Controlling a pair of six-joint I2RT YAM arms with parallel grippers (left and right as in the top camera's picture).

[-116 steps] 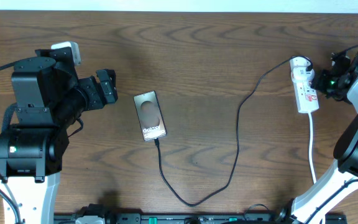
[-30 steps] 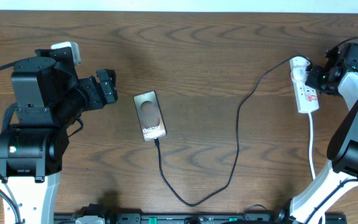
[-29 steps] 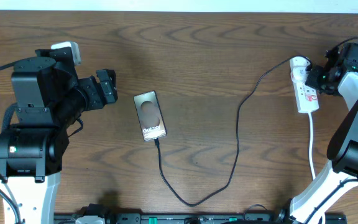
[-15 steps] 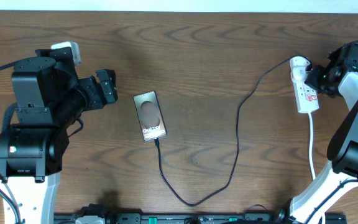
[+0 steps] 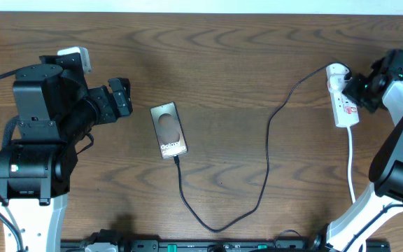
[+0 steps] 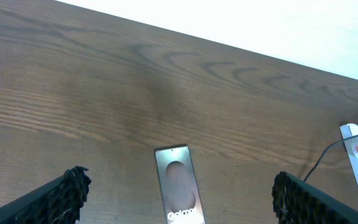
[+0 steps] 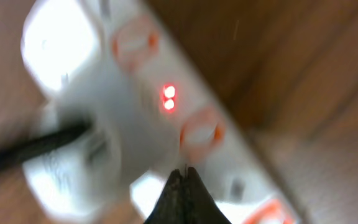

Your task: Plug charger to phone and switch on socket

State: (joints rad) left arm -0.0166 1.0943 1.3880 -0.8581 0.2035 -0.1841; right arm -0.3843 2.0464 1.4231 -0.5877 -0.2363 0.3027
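The bronze phone [image 5: 168, 130] lies left of centre; it also shows in the left wrist view [image 6: 179, 185]. The thin black charger cable [image 5: 266, 161] runs from the phone's near end, loops, and rises to the white socket strip [image 5: 343, 99] at the far right. In the right wrist view the strip [image 7: 135, 112] is blurred and close, with a red light lit between two red switches. My right gripper [image 7: 184, 171] is shut, its tip just below one red switch [image 7: 199, 132]. In the overhead view it [image 5: 361, 91] sits at the strip's right side. My left gripper [image 6: 179, 196] is open, apart from the phone.
The strip's thicker white cord [image 5: 350, 164] runs down toward the table's near edge on the right. A dark rail [image 5: 208, 245] lies along the near edge. A white wall borders the table's far edge.
My right gripper has drawn slightly left and toward the table's near edge. The left arm, phone and cable have not moved.
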